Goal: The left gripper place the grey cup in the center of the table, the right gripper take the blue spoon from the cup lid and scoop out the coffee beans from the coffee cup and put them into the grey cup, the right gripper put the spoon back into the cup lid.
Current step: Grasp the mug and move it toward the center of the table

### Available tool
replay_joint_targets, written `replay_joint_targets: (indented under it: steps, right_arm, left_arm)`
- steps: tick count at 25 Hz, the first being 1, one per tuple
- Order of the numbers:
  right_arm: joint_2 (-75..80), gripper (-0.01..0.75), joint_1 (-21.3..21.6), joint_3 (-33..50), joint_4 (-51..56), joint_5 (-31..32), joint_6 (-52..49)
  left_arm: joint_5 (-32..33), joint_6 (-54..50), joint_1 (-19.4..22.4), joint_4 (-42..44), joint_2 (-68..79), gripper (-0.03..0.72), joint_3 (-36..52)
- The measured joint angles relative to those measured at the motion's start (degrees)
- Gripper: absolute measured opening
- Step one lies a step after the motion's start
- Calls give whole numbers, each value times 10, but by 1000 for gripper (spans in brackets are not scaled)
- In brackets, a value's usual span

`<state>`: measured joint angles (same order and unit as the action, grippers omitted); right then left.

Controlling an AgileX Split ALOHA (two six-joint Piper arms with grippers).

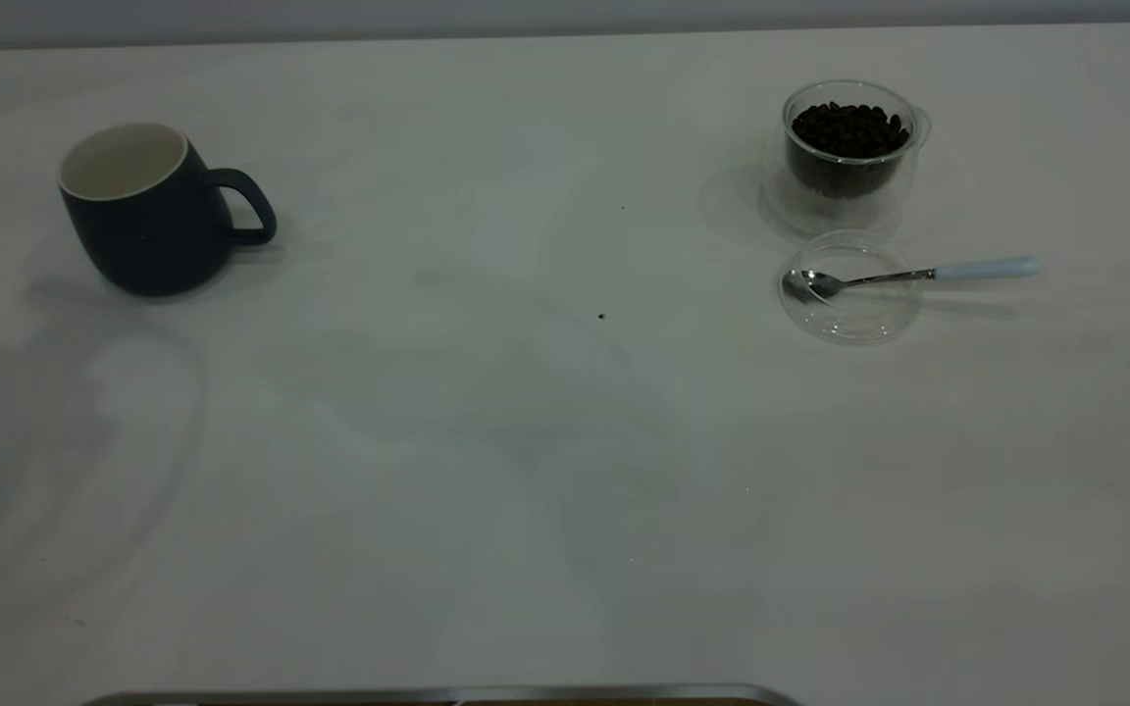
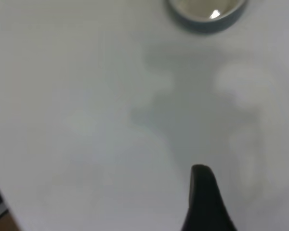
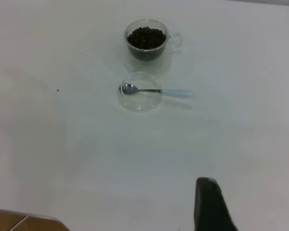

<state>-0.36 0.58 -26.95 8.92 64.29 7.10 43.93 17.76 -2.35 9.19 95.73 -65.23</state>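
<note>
Nearest to us in the exterior view, a thin dark strip with a pale metal edge (image 1: 447, 696) runs along the lower border; it is cut off, and we cannot tell what it is. Neither arm appears in that view.

In the left wrist view we see only one black fingertip of the left gripper (image 2: 204, 192) over the bare table, its partner out of frame, so we cannot tell how wide it stands. The right wrist view likewise shows a single black finger of the right gripper (image 3: 209, 204), with a dark sliver at the picture's edge, too little to judge its opening.

Farther out on the large plain white table (image 1: 526, 441), the shallow round transparent plastic cup lid (image 1: 849, 286) lies at the right. The small shiny blue spoon (image 1: 913, 276) rests with its bowl inside the lid and its pale blue handle reaching past the rim.

Just beyond the lid stands the small clear glass coffee cup (image 1: 851, 147), filled with dark coffee beans (image 1: 849, 129).

Well apart, at the far left, the rounded dark blue-grey matte grey cup (image 1: 148, 211) stands upright, handle turned toward the centre. The left wrist view catches only part of its rim.
</note>
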Motion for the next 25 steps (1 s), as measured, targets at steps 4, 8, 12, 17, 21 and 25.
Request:
replay_joint_targets:
  steps: [4, 8, 12, 17, 21, 25]
  right_arm:
    - [0, 451, 0, 0, 0, 0, 0]
    - [0, 451, 0, 0, 0, 0, 0]
    - [0, 451, 0, 0, 0, 0, 0]
    - [0, 451, 0, 0, 0, 0, 0]
    - [0, 451, 0, 0, 0, 0, 0]
    - [0, 451, 0, 0, 0, 0, 0]
  left_arm:
    - [109, 61, 0, 51, 170, 555, -126]
    - [153, 99, 0, 53, 297, 555, -243]
    - [186, 175, 0, 57, 362, 553, -332]
    - [213, 280, 0, 59, 415, 553, -372]
    - [157, 336, 0, 59, 428, 553, -372]
    - [72, 367, 0, 59, 428, 553, -375]
